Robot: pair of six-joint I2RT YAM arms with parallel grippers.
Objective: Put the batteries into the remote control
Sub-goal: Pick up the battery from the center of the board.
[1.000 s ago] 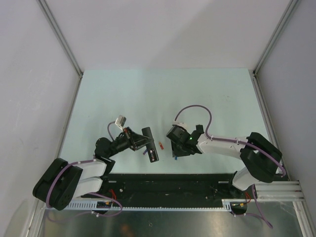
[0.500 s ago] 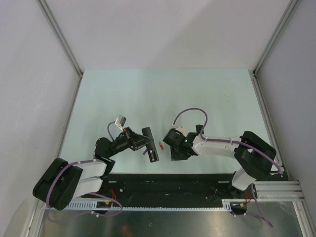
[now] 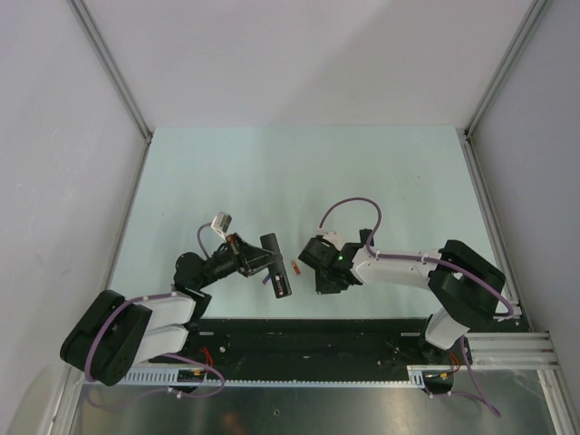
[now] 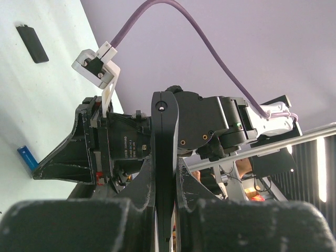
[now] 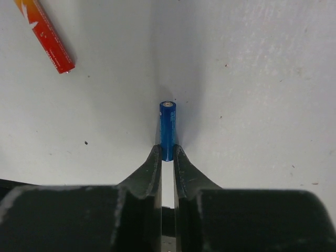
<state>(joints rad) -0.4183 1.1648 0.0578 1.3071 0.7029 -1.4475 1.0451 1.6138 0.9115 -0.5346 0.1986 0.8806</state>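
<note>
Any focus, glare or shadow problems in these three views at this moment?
Right wrist: the blue battery and red battery are sharp, the right hand blurs toward the lens, and a soft shadow rings the blue one. Left wrist: the left hand is out of focus at the bottom; the remote control is crisper. Top external: even light, no hard shadows.

The table (image 3: 299,172) I work over is a pale mint green, matte and evenly lit, with only soft shadows on it. Beyond its far edge stands a plain white back wall (image 3: 299,54). A white left panel (image 3: 54,181) and a right panel (image 3: 544,199) close its sides. A slanting aluminium post (image 3: 110,68) rises at each far corner. Along the table's near edge run a black strip (image 3: 308,331) and, nearer still, a brushed metal sheet (image 3: 299,408).
</note>
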